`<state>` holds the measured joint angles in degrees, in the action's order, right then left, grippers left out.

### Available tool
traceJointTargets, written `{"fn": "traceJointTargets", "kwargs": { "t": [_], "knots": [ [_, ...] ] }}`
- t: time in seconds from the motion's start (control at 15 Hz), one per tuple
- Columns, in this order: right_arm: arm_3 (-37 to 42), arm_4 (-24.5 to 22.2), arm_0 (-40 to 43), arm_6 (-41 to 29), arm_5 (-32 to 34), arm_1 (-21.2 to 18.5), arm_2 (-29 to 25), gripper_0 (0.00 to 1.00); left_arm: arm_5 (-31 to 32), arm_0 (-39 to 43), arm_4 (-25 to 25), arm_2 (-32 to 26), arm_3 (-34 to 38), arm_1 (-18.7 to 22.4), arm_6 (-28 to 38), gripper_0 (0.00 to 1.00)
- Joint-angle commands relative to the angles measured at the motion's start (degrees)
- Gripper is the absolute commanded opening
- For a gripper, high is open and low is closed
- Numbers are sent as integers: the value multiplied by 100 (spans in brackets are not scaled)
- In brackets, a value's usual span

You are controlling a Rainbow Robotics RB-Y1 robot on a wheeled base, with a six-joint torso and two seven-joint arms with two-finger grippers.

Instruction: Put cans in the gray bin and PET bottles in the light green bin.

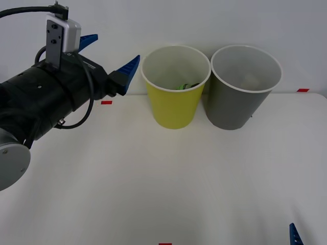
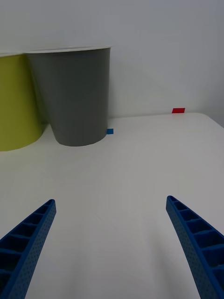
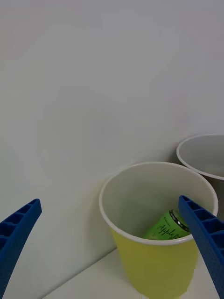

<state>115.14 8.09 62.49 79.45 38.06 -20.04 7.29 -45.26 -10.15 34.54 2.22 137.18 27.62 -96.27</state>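
Left gripper (image 1: 110, 56) is hovering released at the front view's upper left, fingers spread, just left of the light green bin (image 1: 173, 109). Inside that bin the can (image 3: 166, 225) is lying tilted. Touching its right side, the gray bin (image 1: 232, 109) is standing upright. Right gripper (image 2: 111, 243) is waiting released, lower right, above the table (image 1: 153, 178).

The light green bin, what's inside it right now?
Inside the light green bin lies a can with a bright green label, leaning against the inner wall. The bin's rim hides its lower end and the bin's floor. The open left claw hovers beside the bin.
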Motion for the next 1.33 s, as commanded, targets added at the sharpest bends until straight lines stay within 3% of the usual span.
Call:
{"fn": "traceJointTargets", "kwargs": {
  "t": [0.07,0.33,0.53,0.67,0.73,1.13,1.33],
  "knots": [
    [0,0,0,0,0,0,0,80,-1,109,9,-46,90,24,-6,100],
    [0,0,0,0,0,0,0,80,61,285,17,-82,151,68,-6,100],
    [0,0,0,0,0,0,0,80,703,1067,17,-108,397,182,-94,100],
    [0,0,0,0,0,0,0,80,1731,1621,-71,41,362,648,-111,100],
    [0,0,0,0,0,0,0,80,2460,2043,-150,208,230,692,-129,100],
    [0,0,0,0,0,0,0,80,4209,3642,-1459,542,-130,490,-155,100],
    [0,0,0,0,0,0,0,80,5211,4047,-1600,850,-675,464,-164,100]
  ]
}}
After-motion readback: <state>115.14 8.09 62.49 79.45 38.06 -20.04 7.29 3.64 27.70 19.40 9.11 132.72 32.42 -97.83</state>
